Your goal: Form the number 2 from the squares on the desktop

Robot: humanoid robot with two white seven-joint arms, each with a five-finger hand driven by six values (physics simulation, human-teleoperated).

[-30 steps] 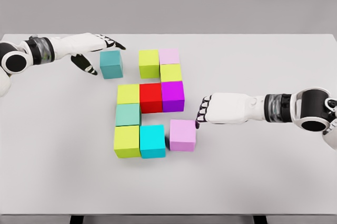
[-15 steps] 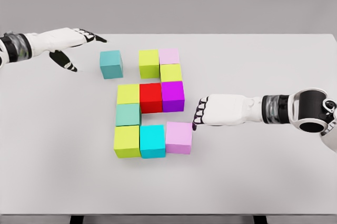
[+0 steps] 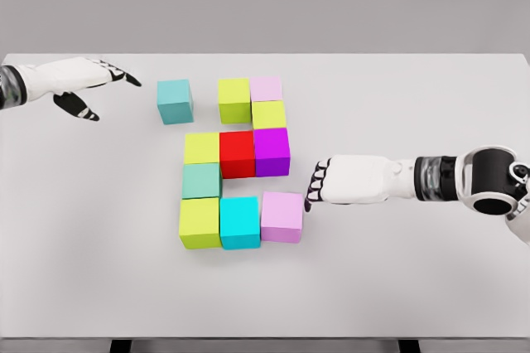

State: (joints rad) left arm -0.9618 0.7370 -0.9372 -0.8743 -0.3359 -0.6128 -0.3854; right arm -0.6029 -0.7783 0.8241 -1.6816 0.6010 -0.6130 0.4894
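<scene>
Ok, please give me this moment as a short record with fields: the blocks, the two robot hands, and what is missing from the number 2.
table: white desktop
figure: eleven blocks; ten already form most of a 2
top row: yellow-green block, pale pink block
loose block: teal block, apart, left of the top row
bottom row end: pink block, against the cyan block
right robot hand: fingertips at the pink block's upper right corner, holds nothing
left robot hand: open, far left, apart from the teal block
missing: top left square
</scene>
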